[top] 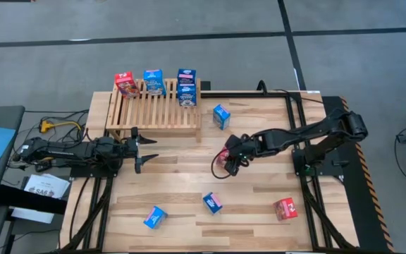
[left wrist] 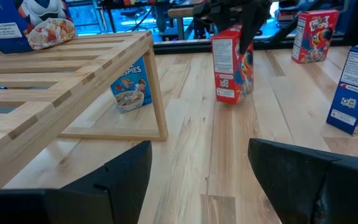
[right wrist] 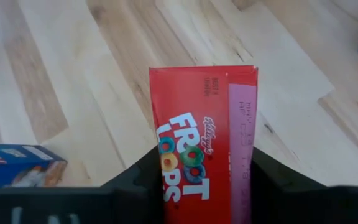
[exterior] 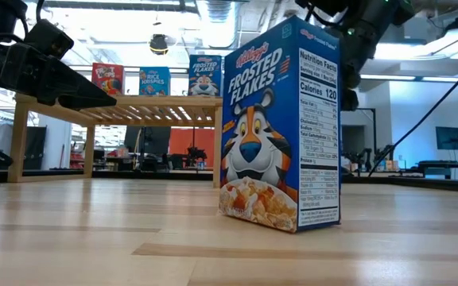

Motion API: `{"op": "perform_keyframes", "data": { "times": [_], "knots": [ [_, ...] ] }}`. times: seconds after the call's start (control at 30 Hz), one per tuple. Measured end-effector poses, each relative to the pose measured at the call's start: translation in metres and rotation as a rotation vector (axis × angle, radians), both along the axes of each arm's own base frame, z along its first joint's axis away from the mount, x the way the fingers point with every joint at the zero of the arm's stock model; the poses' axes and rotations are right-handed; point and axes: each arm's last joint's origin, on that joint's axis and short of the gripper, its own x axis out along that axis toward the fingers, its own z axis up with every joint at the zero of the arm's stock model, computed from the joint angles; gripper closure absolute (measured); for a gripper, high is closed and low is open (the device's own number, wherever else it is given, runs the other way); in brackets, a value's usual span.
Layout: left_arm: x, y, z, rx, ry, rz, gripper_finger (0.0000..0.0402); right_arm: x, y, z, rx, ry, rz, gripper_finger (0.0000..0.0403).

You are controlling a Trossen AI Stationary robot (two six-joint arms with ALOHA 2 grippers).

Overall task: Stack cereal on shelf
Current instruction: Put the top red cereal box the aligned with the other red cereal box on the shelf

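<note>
The slatted light-wood shelf (top: pixel 154 113) stands at the table's far left. On its top stand a red cereal box (top: pixel 125 84) and three blue ones (top: pixel 153 82) (top: pixel 186 87). My right gripper (top: pixel 226 158) is at mid-table, shut on a red Froot Loops box (right wrist: pixel 204 124), which also shows as the red box (left wrist: pixel 230 62) in the left wrist view. My left gripper (top: pixel 144 149) hovers open just in front of the shelf and touches nothing. Loose boxes stand on the table: blue (top: pixel 221 116), blue (top: pixel 213 202), blue (top: pixel 155 216) and red (top: pixel 285 209). My right gripper pinches the Froot Loops box between its two fingers (right wrist: pixel 138 177), coming from above and pointing down. The fingers grip the box's upper end (left wrist: pixel 238 34). The box is roughly upright below them. I cannot tell whether its lower end (left wrist: pixel 227 96) touches the tabletop.
A blue Frosted Flakes box (exterior: pixel 281 127) stands close to the low camera. A Rice Krispies box (left wrist: pixel 131 87) shows past the shelf's leg. Cables and a black frame run along the table's far right edge (top: pixel 294 95). Bare planks lie between the shelf and the near boxes.
</note>
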Motion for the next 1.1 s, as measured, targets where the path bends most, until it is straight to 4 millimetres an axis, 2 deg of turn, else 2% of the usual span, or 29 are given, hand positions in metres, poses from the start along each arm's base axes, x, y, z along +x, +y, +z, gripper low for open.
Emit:
{"op": "perform_keyframes", "data": {
  "times": [0.2,0.63,0.87,1.1],
  "knots": [
    [0.000,0.000,0.000,0.000,0.000,0.000,0.0143,0.007,0.001,0.016,0.001,-0.039,0.028,0.0220],
    [0.000,0.000,0.000,0.000,0.000,0.000,0.0143,0.017,-0.004,0.066,-0.050,-0.071,0.075,0.0226],
    [0.000,0.000,0.000,0.000,0.000,0.000,0.0143,0.021,-0.005,0.083,-0.062,-0.123,0.083,0.0224],
    [0.000,0.000,0.000,-0.002,0.000,0.000,0.0143,0.023,-0.005,0.092,-0.065,-0.147,0.086,0.0224]
  ]
}}
